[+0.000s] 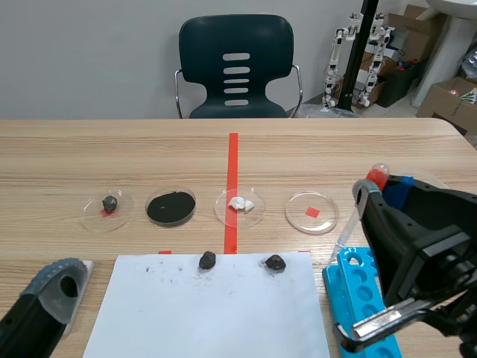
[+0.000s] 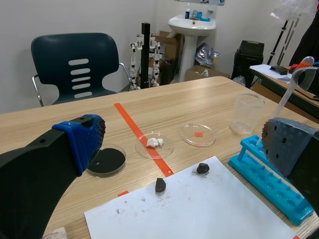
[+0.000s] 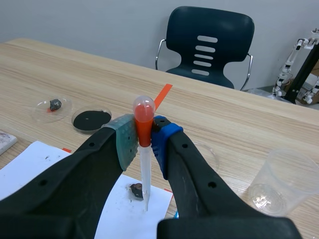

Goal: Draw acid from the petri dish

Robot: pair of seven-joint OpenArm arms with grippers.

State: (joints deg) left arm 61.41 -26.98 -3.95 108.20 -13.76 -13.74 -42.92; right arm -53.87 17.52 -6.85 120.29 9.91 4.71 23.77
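Note:
A plastic dropper with an orange-red bulb (image 3: 143, 119) stands upright, tip down, with my right gripper (image 3: 144, 135) shut on its neck. In the scene view the dropper (image 1: 378, 176) hangs above the table's right side, its tip slanting down toward the blue rack, to the right of a clear petri dish with a red square under it (image 1: 311, 212). That dish (image 2: 198, 135) lies well ahead of my left gripper (image 2: 187, 138), which is open and holds nothing. The left gripper (image 1: 59, 282) is held well above the table at the near left corner.
In a row left of the clear dish lie a dish with white bits (image 1: 239, 206), a black-filled dish (image 1: 171, 206) and a dish with a dark rock (image 1: 109, 205). A white sheet (image 1: 209, 313) carries two dark rocks. A blue tube rack (image 1: 358, 291) and a plastic beaker (image 3: 281, 181) stand at the right.

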